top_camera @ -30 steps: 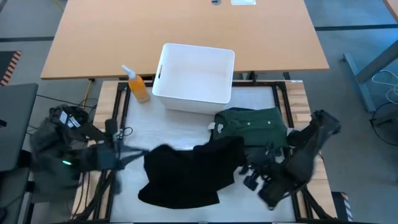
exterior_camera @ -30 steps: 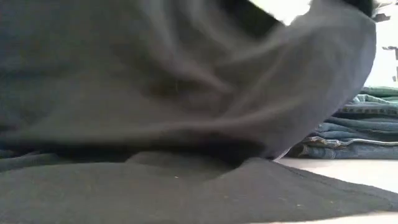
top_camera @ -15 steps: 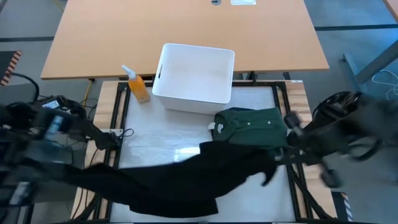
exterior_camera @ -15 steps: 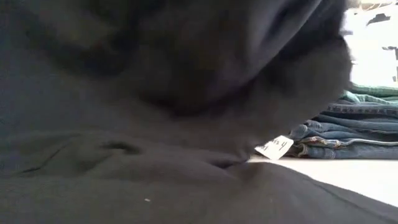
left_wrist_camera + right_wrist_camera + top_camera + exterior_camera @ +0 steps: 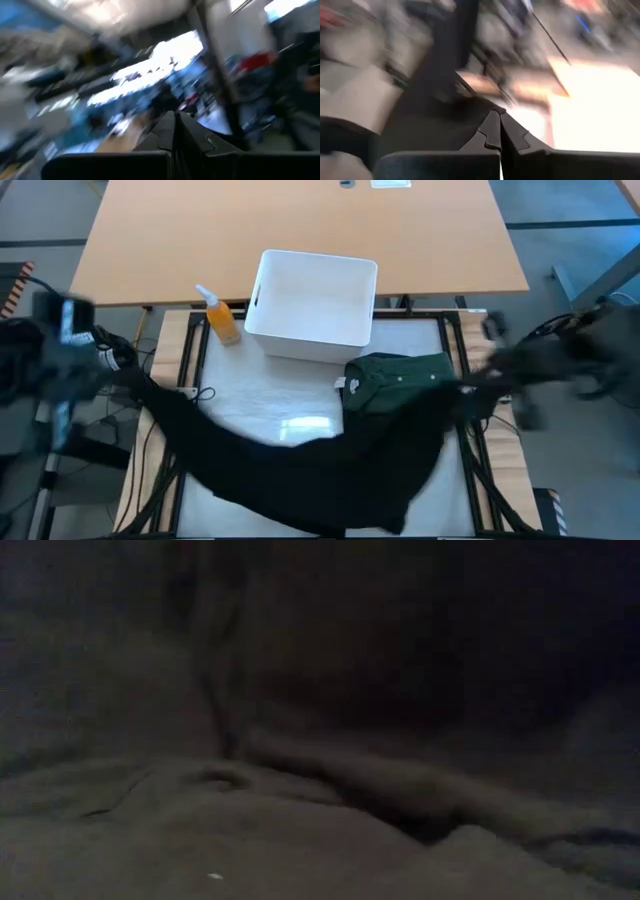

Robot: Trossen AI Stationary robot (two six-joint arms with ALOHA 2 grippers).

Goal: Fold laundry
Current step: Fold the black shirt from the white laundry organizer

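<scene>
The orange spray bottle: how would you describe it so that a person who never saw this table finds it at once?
Start from the white plastic bin at the far middle of the work table. The orange spray bottle stands just beside the bin's left wall, near the table's far left corner. It is the only small, bright, rigid thing there; the black garment and folded green shirt are soft cloth.
</scene>
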